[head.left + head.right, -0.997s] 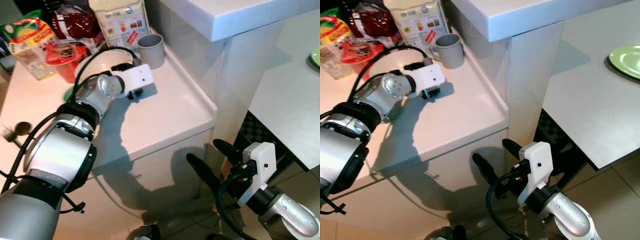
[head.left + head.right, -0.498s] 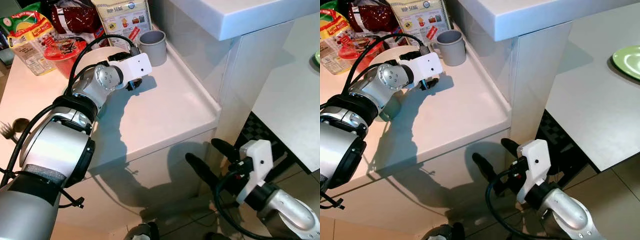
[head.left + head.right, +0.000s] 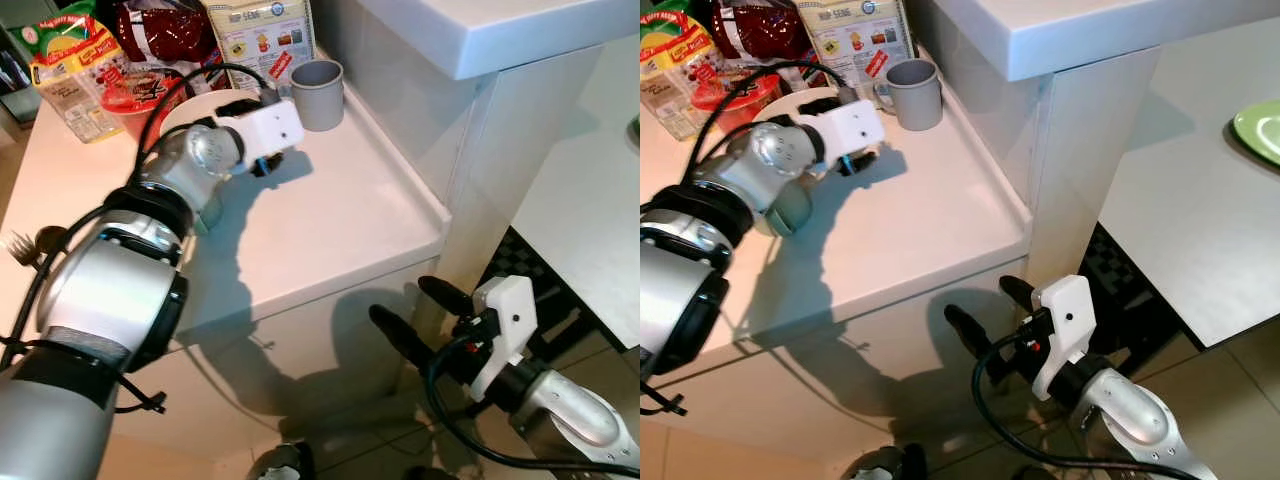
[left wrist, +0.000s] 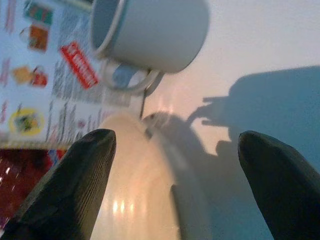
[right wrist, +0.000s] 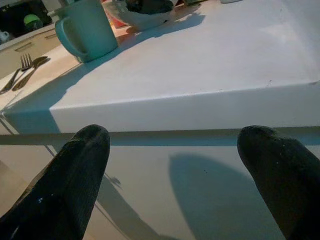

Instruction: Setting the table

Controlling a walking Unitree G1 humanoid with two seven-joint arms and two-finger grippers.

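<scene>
A white dish [image 3: 203, 106] sits on the white counter [image 3: 330, 220], with a grey mug [image 3: 319, 94] just beyond it by the counter's raised edge. My left gripper [image 3: 262, 166] hovers open at the dish's near rim. In the left wrist view its fingers [image 4: 75, 190] straddle the dish rim [image 4: 150, 190], with the mug [image 4: 155, 30] ahead. My right gripper [image 3: 400, 300] hangs open low in front of the cabinet, below the counter edge [image 5: 190, 105].
Food packets [image 3: 70, 65] and a red bowl [image 3: 135, 90] crowd the counter's back. A teal mug [image 5: 87, 30] stands under my left forearm. A fork and spoon [image 3: 25, 243] lie at the counter's left. To the right is a white table [image 3: 1180, 220] with a green plate [image 3: 1260, 130].
The view has shifted slightly. My left gripper stays open at the dish rim near the grey mug. The right gripper holds about the same low spot.
</scene>
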